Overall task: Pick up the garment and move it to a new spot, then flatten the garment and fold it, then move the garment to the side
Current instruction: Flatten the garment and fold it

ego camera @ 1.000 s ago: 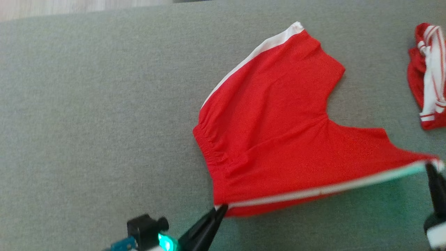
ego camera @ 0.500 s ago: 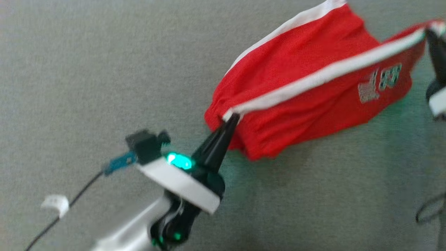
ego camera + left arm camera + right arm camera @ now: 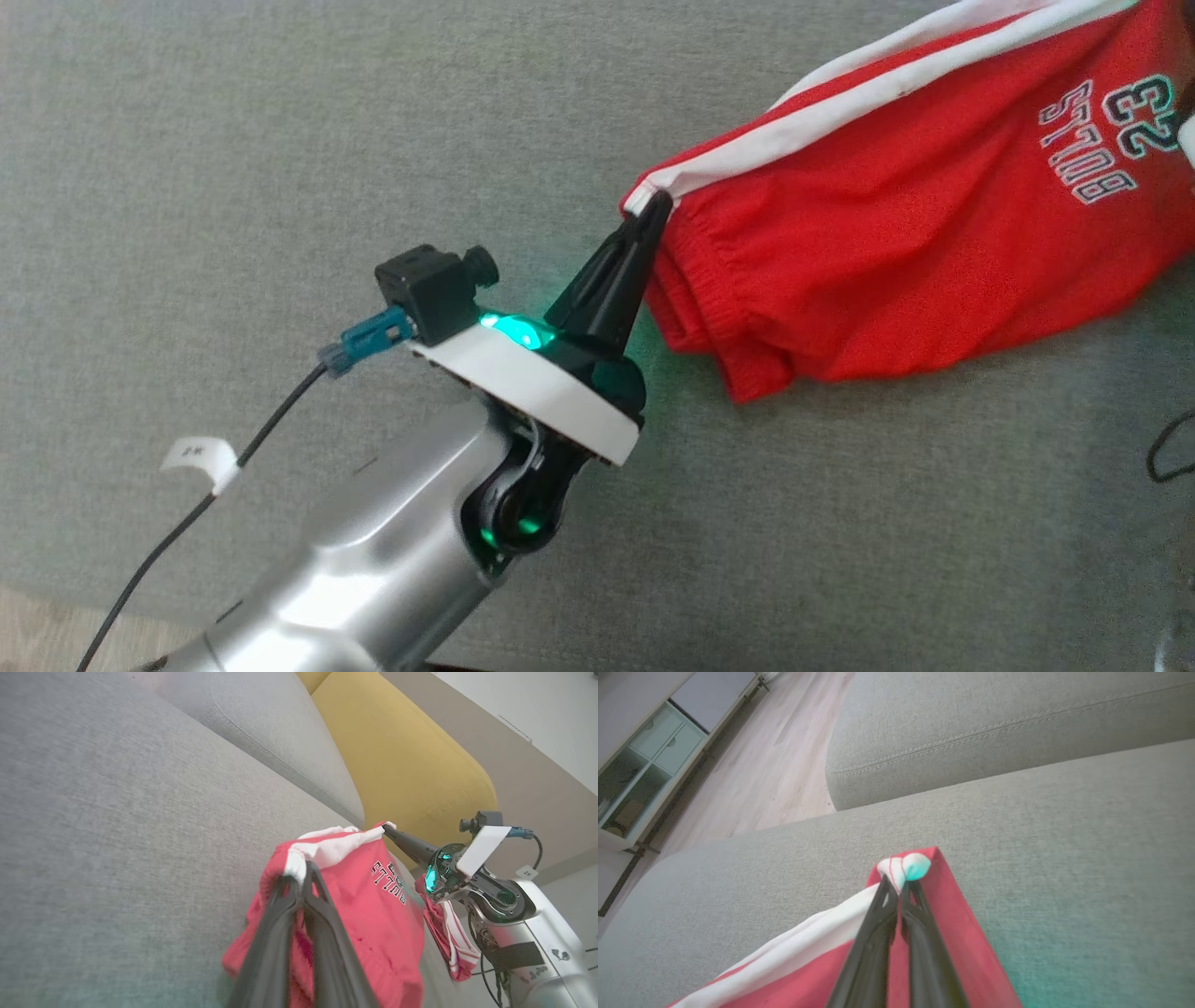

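The garment [image 3: 915, 215] is a pair of red shorts with white side stripes, lying doubled over on the grey sofa seat [image 3: 233, 187] with its printed side up. My left gripper [image 3: 653, 207] is shut on the waistband corner at the white stripe, and its tips [image 3: 299, 877] pinch that stripe in the left wrist view. My right gripper [image 3: 901, 882] is shut on the striped hem corner. It also appears in the left wrist view [image 3: 388, 829], holding the far corner. The edge between the two grippers is held off the seat.
Another red and white garment [image 3: 451, 942] lies under the right arm. A grey back cushion [image 3: 994, 732] and a yellow cushion [image 3: 411, 765] border the seat. Wood floor [image 3: 761, 765] and a pale cabinet [image 3: 640, 765] lie beyond the sofa's end.
The head camera has shifted. Both grippers carried the near striped edge up and over the far half, so the shorts now lie doubled with the print showing.
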### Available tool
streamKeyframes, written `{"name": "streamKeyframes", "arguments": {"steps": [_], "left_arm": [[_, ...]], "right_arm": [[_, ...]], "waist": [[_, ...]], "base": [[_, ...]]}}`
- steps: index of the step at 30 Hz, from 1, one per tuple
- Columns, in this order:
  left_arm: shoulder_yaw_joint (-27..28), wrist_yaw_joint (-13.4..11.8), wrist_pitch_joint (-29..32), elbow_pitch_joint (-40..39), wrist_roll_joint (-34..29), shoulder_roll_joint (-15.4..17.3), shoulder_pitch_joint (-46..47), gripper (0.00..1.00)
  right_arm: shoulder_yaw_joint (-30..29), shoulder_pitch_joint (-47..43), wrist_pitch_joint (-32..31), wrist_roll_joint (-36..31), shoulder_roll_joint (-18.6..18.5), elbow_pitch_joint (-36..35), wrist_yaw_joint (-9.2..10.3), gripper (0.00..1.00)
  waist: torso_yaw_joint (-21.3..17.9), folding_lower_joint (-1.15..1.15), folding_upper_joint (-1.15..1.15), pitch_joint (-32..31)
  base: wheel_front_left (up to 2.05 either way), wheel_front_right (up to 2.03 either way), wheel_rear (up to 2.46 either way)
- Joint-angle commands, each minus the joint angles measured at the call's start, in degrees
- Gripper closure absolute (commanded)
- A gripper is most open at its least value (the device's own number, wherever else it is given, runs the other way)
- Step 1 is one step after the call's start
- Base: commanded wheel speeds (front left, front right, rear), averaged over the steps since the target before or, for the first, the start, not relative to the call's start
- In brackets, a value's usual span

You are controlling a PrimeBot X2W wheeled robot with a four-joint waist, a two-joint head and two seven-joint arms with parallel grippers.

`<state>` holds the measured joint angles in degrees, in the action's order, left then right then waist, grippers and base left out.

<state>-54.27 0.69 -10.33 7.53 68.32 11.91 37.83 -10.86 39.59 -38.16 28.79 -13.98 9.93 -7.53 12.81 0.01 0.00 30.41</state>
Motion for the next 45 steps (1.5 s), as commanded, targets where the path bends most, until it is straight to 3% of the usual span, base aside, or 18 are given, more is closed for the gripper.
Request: {"name": "streamKeyframes", "arguments": {"steps": [1, 11, 13, 14, 15, 19, 20, 21, 29, 37, 45], "left_arm": [[1.9, 0.7, -0.8, -0.8, -0.5, 0.2, 1.7, 1.00], [1.9, 0.8, -1.4, 3.3, -1.2, -1.1, 2.8, 1.00], [1.8, 1.0, -1.2, 3.5, -0.8, -1.2, 2.5, 1.00], [1.7, 0.9, -1.0, 3.7, -0.6, -1.2, 2.3, 1.00], [1.5, 0.7, -0.9, 3.9, -0.7, -1.1, 2.2, 0.92], [1.2, -0.3, -0.5, 4.1, -0.5, -0.6, 0.9, 0.40], [1.1, -0.6, -0.4, 4.0, -0.4, -0.3, 0.5, 0.14], [1.0, -0.9, -0.4, 3.7, -0.4, 0.1, 0.0, 0.00], [0.8, -8.4, -3.1, 0.2, -8.1, 4.7, -2.7, 0.00], [5.6, -14.4, -4.6, -4.6, -20.8, 3.7, -5.5, 0.00], [11.7, -11.9, -4.7, -6.3, -34.4, -0.9, -12.3, 0.00]], "right_arm": [[1.4, 1.6, 0.7, -0.5, -1.0, -1.6, 0.04, 1.00], [4.2, 4.0, 1.8, -0.5, -2.8, 2.2, 0.04, 1.00], [5.2, 3.7, 2.1, -0.6, -3.2, 2.5, 0.04, 0.64], [5.5, 3.6, 2.4, -0.6, -3.4, 2.6, 0.04, 0.06], [5.7, 3.4, 2.8, -0.4, -3.5, 2.9, 0.04, 0.00], [6.7, 3.0, 3.8, 0.3, -4.3, 3.3, 0.04, 0.00], [7.0, 2.8, 3.8, 0.4, -4.9, 3.1, 0.04, 0.00], [7.6, 2.5, 3.7, 0.3, -5.8, 2.8, 0.04, 0.00], [8.9, -3.9, -0.2, -2.3, -12.8, -0.4, 0.04, 0.00], [8.7, -6.1, -1.5, -4.0, -13.5, 3.4, 0.04, 0.00], [9.6, -4.5, -2.5, -6.5, -11.5, 9.4, 0.04, 0.00]], "waist": [[1.0, -0.01, 0.00, 0.8], [2.3, -0.01, 0.00, 1.0], [2.3, -0.01, 0.00, 0.7], [2.3, -0.01, 0.00, 0.5], [2.2, -0.01, 0.00, 0.2], [1.5, -0.01, 0.00, -1.1], [1.3, -0.01, 0.00, -1.4], [1.1, -0.01, 0.00, -1.7], [0.5, -0.01, 0.00, -4.0], [2.0, -0.01, 0.00, -3.2], [4.3, -0.01, 0.00, -3.4]], "base": [[0.00, 0.00, 0.00], [0.00, 0.00, 0.00], [0.00, 0.00, 0.00], [0.00, 0.00, 0.00], [0.00, 0.00, 0.00], [0.00, 0.00, 0.00], [0.00, 0.00, 0.00], [0.00, 0.00, 0.00], [0.00, 0.00, 0.00], [0.00, 0.00, 0.00], [0.00, 0.00, 0.00]]}}
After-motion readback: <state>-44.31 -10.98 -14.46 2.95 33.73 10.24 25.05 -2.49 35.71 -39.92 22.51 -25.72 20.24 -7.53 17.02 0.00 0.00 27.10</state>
